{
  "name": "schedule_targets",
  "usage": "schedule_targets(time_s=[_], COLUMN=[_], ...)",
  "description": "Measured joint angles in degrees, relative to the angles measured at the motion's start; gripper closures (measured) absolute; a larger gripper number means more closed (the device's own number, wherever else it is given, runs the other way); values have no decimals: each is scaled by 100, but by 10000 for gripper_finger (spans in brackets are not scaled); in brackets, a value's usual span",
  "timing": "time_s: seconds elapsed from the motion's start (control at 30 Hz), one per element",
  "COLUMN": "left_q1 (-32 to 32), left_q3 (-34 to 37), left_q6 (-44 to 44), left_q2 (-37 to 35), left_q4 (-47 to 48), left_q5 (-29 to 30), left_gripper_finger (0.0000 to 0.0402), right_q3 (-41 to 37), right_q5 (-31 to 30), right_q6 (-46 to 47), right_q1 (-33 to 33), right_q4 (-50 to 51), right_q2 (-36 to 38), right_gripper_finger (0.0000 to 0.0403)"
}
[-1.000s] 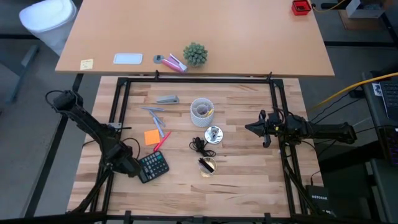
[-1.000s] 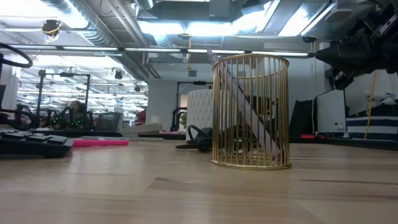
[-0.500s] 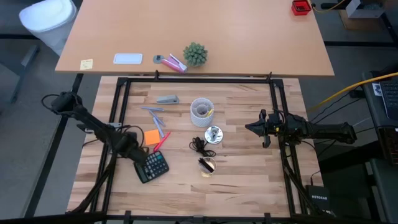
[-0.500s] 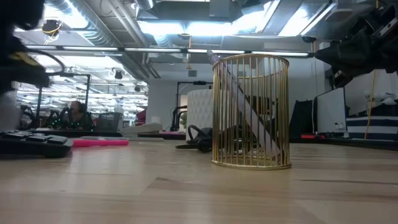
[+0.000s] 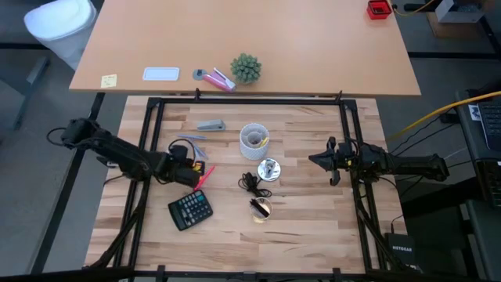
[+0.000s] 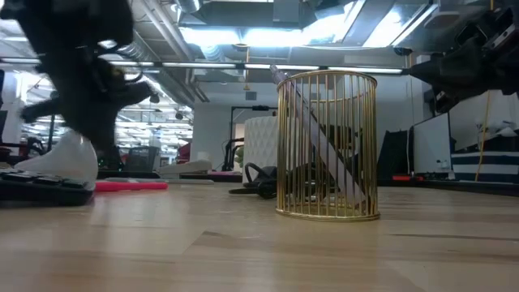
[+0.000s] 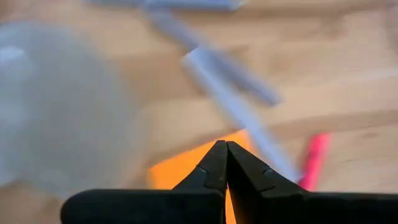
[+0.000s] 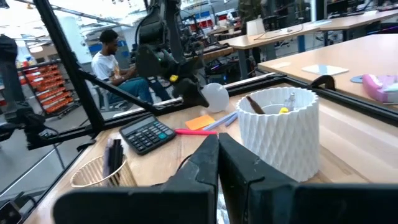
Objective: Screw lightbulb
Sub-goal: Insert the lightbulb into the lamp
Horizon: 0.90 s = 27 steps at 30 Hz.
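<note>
The lightbulb [image 6: 65, 158], white and pear-shaped, shows just below my left gripper [image 7: 225, 149] in the low view. In the right wrist view the lightbulb [image 8: 216, 96] sits right beside that gripper's dark fingers [image 8: 189, 93]. In the high view the arm hides it. My left gripper [image 5: 192, 172] is shut, tips together with nothing between them, slanting down over the orange sticky note [image 7: 186, 168]. The silver socket [image 5: 268, 169] with its black cord [image 5: 249, 182] lies mid-table. My right gripper [image 5: 313, 160] waits shut at the right, pointing level. My left gripper is close beside the lightbulb [image 7: 56, 106], which shows as a pale blur off to one side of the shut fingers, not between them. Whether a finger's outer side touches it, I cannot tell. Whether the bulb rests on the table is hidden by the calculator.
A calculator [image 5: 190, 210] lies near the left gripper. A gold wire cup [image 5: 261, 208] stands in front of the socket and a white patterned holder [image 5: 254, 139] behind it. Pens [image 5: 196, 145] and a pink marker [image 5: 205, 177] lie by the sticky note. People sit beyond the table.
My left gripper has swung from the calculator's left side toward the table's far and right, and has turned as it went, ending over the sticky note. The lightbulb has come along with it into the low view. The fingers have stayed shut.
</note>
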<state>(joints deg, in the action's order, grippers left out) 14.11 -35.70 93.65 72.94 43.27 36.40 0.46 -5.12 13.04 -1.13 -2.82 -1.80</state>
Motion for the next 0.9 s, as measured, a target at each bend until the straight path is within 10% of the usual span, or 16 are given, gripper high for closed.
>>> schedule_targets(time_s=[0.23, 0.53, 0.9], left_q1=[-365, -485, -457], left_q3=[-512, -1888, -1884], left_q6=[-1955, -2918, -2912], left_q2=[-250, -966, -1431], left_q4=[-186, 2350, 3474], left_q5=[147, -51, -3123], left_gripper_finger=[401, 401, 401], right_q3=[1, 1, -1], right_q5=[-25, 17, 22], right_q6=[2, 7, 11], right_q1=[0, 0, 1], right_q4=[-10, -8, -5], right_q2=[2, 2, 2], right_gripper_finger=[391, 391, 391])
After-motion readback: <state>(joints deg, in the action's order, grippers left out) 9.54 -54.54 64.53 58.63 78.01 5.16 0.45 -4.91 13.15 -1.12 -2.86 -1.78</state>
